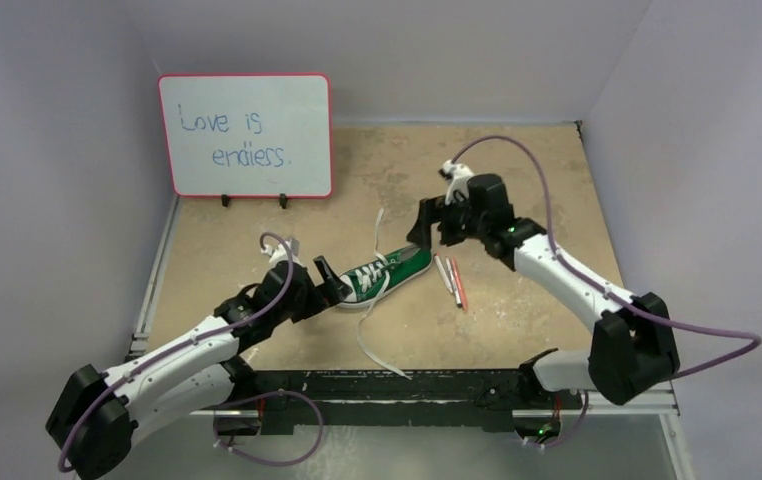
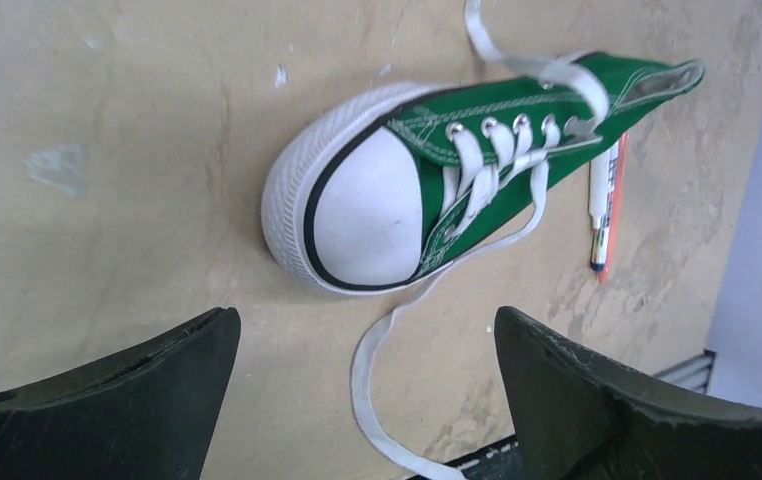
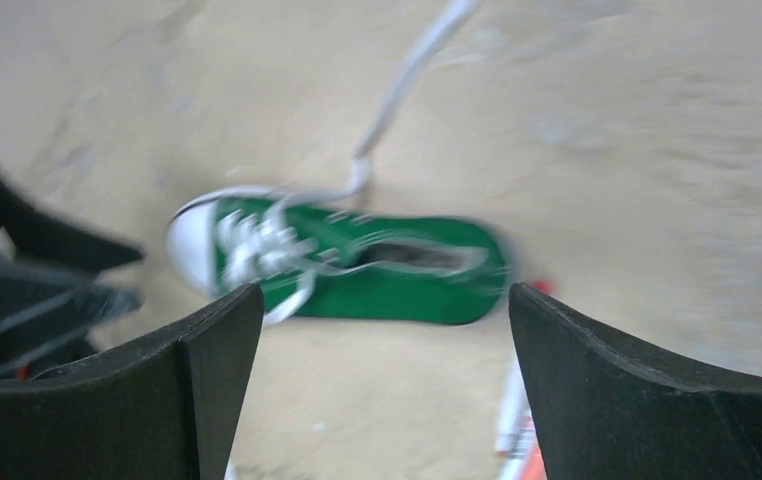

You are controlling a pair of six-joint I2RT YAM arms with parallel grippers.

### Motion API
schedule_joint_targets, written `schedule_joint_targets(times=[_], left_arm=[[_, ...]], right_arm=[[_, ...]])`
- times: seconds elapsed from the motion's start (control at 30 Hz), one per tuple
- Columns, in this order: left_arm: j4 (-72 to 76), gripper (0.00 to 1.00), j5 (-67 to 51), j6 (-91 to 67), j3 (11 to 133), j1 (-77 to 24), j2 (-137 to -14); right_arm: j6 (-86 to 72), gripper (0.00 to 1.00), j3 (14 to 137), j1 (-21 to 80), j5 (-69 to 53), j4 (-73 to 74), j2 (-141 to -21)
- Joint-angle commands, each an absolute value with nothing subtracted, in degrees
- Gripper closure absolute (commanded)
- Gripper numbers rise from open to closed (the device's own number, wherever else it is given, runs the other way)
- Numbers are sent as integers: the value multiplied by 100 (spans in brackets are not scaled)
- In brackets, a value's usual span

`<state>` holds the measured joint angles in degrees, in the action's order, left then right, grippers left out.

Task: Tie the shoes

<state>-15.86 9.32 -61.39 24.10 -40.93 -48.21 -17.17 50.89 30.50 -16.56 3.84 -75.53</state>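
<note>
sneaker (image 1: 387, 275) sits on its sole about mid-table, toe cap pointing near-left and heel far-right, with the three pens (image 1: 452, 280) lying just beside it on the right. its white laces are threaded through the eyelets but not knotted. the far lace end (image 1: 377, 232) trails away toward the whiteboard (image 1: 245, 135), and the near lace end (image 1: 372, 340) curls loosely toward the near edge of the table (image 1: 517, 180).

left gripper (image 1: 335, 282) sits just off the toe, jaws wide apart and holding nothing. its wrist view shows the toe cap of the sneaker (image 2: 387, 200) just beyond the fingertips and the near lace end (image 2: 362, 380) running down between them, untouched. right gripper (image 1: 425, 225) hangs above the heel end, jaws also spread with nothing between them. its wrist view is blurred, but the sneaker (image 3: 357, 265) and the far lace end (image 3: 407, 70) can be made out below it.

as i judge it, the tying is at its very start: no crossing, loop or knot is made, and neither lace is held. the next move calls for each gripper to come down on one lace end and pinch the flat strand off the table, the left on the near one and the right on the far one. the right arm needs to keep clear of the pens, and a pull that is too hard could drag the light shoe.
</note>
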Motion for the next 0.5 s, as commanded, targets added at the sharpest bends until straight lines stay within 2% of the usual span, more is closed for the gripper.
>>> schedule_joint_targets(times=[0.0, 0.17, 0.3, 0.47], left_arm=[[329, 1, -138, -6957, 1868, -4077, -5242], [1246, 2, -466, -7012, 1803, -4075, -6057], [1212, 4, -190, -6686, 2276, -4040, -6682], [1564, 4, -165, -6527, 2479, -3645, -7241]], right_arm=[[-896, 7, 5740, 2255, -2280, 1206, -8283], [-1107, 10, 6096, 2215, -2645, 839, -9160], [-1189, 23, 6166, 2276, -2956, 487, -9625], [-1546, 32, 5659, 2660, -3247, 219, -9505]])
